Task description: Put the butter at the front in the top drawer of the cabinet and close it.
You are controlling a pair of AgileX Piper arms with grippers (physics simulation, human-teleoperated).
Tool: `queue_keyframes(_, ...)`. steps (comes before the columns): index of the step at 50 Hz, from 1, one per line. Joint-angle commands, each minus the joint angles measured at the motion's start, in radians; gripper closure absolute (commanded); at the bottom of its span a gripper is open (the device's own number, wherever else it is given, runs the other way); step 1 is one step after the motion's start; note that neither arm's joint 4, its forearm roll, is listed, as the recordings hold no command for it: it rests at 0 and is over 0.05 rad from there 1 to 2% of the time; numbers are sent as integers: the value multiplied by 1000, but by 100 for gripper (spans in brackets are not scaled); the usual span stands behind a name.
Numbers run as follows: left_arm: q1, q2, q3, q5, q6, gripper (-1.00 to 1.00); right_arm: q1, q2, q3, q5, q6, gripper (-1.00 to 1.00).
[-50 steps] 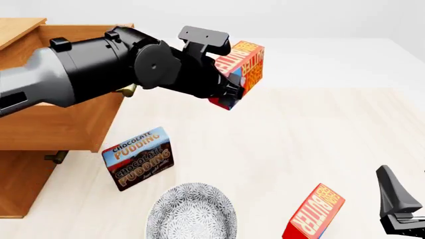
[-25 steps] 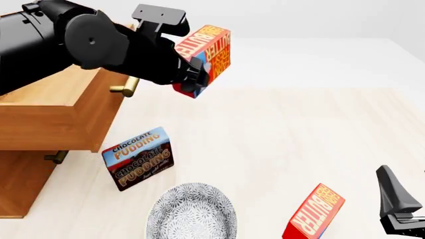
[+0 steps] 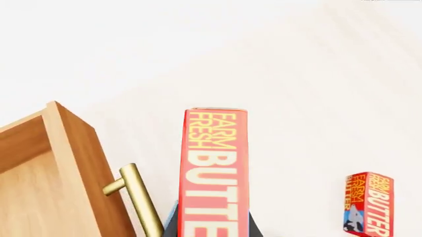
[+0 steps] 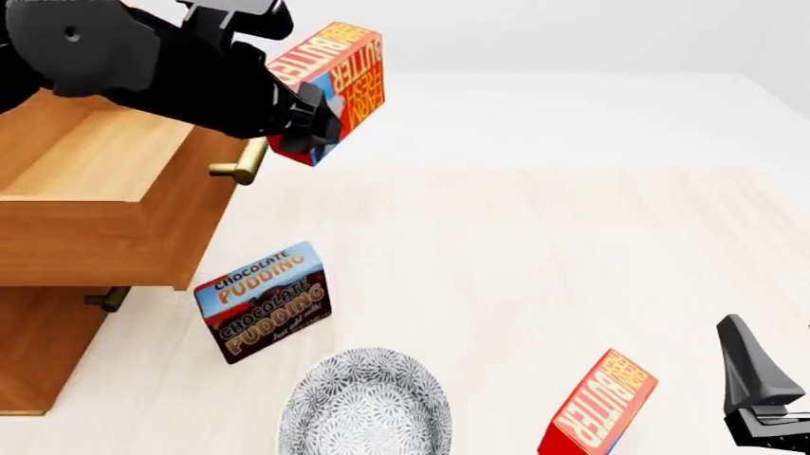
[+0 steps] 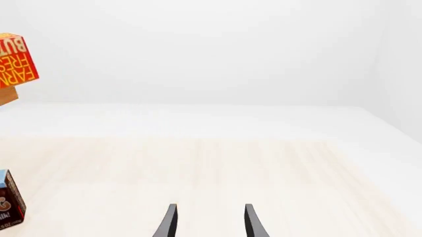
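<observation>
Butter up in the air, held tight in the left claw, long side tilted, just right of the open top drawer. Needs a short move left, over the brass handle. Right claw far off, empty, a little open.

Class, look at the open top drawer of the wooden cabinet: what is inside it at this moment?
The visible part of the top drawer shows only bare wooden floor. The butter, gripped by the left gripper, is beside the brass handle, not inside. The arm covers the drawer's back.
</observation>
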Motion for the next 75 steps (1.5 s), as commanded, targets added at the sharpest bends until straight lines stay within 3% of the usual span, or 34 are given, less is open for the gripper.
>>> queue_keyframes(1, 41, -38, -15, 22, 27, 100, -1, -1, 1, 0, 0, -100)
queue_keyframes(48, 254, -168, -51, 141, 9, 100, -1, -1, 1, 0, 1, -100)
queue_keyframes(75, 379, -229, -28, 192, 4, 100, -1, -1, 1, 0, 1, -100)
